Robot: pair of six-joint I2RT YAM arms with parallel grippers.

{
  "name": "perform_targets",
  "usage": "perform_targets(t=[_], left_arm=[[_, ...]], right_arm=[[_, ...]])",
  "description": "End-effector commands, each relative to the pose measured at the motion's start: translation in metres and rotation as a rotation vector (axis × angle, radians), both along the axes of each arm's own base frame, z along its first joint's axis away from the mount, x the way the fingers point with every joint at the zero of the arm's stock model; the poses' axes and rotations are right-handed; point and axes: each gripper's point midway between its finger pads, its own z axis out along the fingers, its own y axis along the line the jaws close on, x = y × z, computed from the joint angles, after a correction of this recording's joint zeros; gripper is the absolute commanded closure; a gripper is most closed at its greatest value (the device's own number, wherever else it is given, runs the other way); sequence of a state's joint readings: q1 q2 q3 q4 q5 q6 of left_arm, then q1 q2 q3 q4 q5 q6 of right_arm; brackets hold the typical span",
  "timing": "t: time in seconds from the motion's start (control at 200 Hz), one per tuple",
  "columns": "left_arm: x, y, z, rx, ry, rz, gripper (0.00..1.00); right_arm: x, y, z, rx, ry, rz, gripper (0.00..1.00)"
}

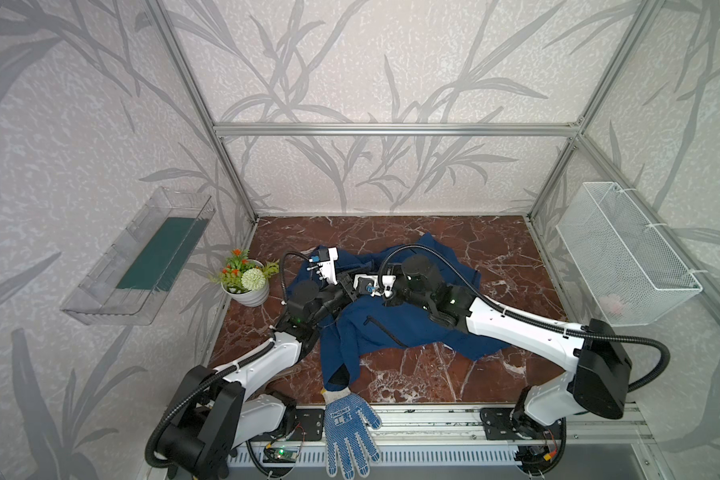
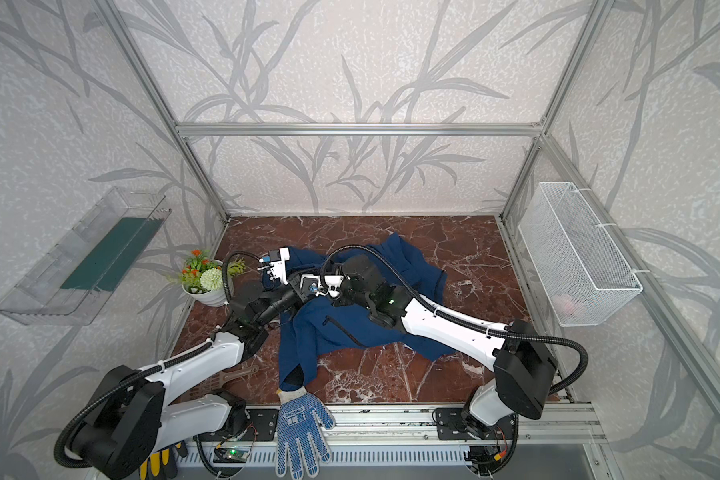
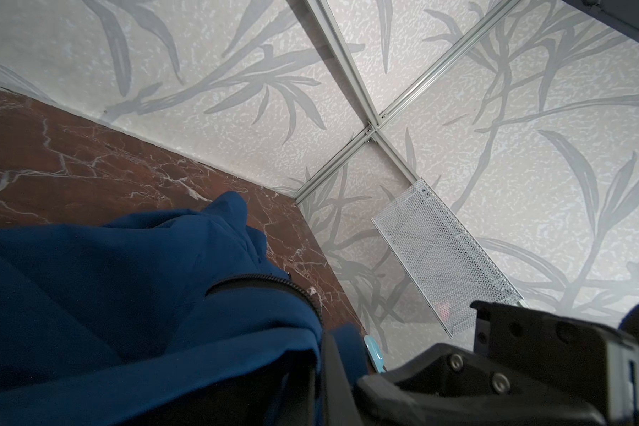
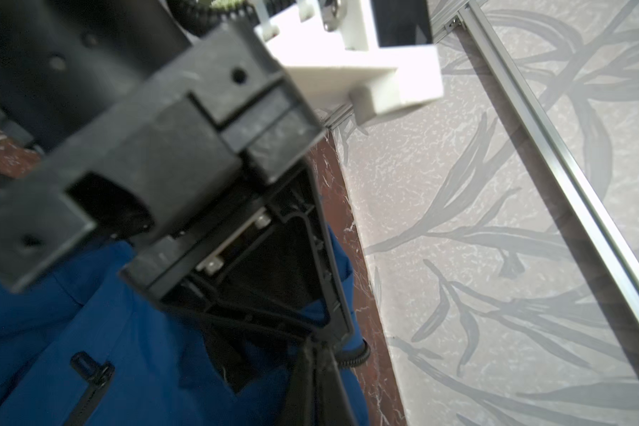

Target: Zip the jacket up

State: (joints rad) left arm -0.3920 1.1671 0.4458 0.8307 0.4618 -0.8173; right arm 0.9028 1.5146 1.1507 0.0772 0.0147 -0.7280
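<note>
Subject item: the navy jacket [image 1: 375,332] is lying crumpled on the red-brown marble tabletop [image 1: 495,257]. It is covering the centre and spreading toward 1 o'clock and 4 o'clock. One sleeve is trailing toward 6 o'clock. Its cuff is ending just beside the blue-dotted white work glove [image 1: 348,432], which is hanging over the front edge there. The slanted dark pocket zipper [image 1: 385,330] is facing up near the centre of the garment.

Both arms are converging on the jacket at about 10 o'clock from the table centre, with their tips almost touching.

Left gripper [image 1: 348,289]: it is reaching in from 8 o'clock with its jaws closed. The left wrist view is showing blue fabric pinched between them. The dark front zipper [image 3: 273,284] is curving along the folded edge just beyond.

Right gripper [image 4: 316,365]: it is reaching in from 3 o'clock with its jaws also closed together. In the right wrist view its tips are meeting a dark strip at the jacket edge, directly against the tip of the left arm's finger. Whether fabric or the zipper pull is caught between them cannot be told.

Other items: a potted artificial plant [image 1: 246,282] is standing at the 9 o'clock edge, apart from the jacket. A white wire basket [image 1: 624,257] is hanging on the wall at 3 o'clock. A clear plastic bin [image 1: 138,257] is hanging on the wall at 9 o'clock. A yellow-and-black glove [image 2: 159,461] is showing partly below the left arm's base at 7 o'clock.
</note>
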Motion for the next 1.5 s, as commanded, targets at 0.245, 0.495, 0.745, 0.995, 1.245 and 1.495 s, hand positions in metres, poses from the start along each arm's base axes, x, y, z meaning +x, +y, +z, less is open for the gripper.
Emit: perform_targets(t=[0.245,0.495,0.745,0.995,1.245,1.495], left_arm=[[-0.01,0.006,0.004,0.127,-0.056,0.005,1.0],[-0.022,0.008,0.001,0.204,-0.024,-0.017,1.0],[-0.031,0.019,-0.011,0.334,0.018,0.0,1.0],[-0.037,0.018,-0.003,0.412,0.009,-0.046,1.0],[-0.052,0.02,0.011,0.461,0.004,-0.084,1.0],[-0.06,0.04,0.022,0.618,-0.015,-0.044,1.0]], right_arm=[[0.018,-0.036,0.026,0.36,0.323,-0.202,1.0],[0.03,-0.047,0.037,0.467,0.265,-0.255,1.0],[0.02,-0.061,0.068,0.584,0.173,-0.215,1.0],[0.029,-0.086,0.08,0.601,0.146,-0.301,1.0],[0.067,-0.121,0.089,0.64,0.137,-0.466,1.0],[0.092,-0.134,0.089,0.595,0.134,-0.53,1.0]])
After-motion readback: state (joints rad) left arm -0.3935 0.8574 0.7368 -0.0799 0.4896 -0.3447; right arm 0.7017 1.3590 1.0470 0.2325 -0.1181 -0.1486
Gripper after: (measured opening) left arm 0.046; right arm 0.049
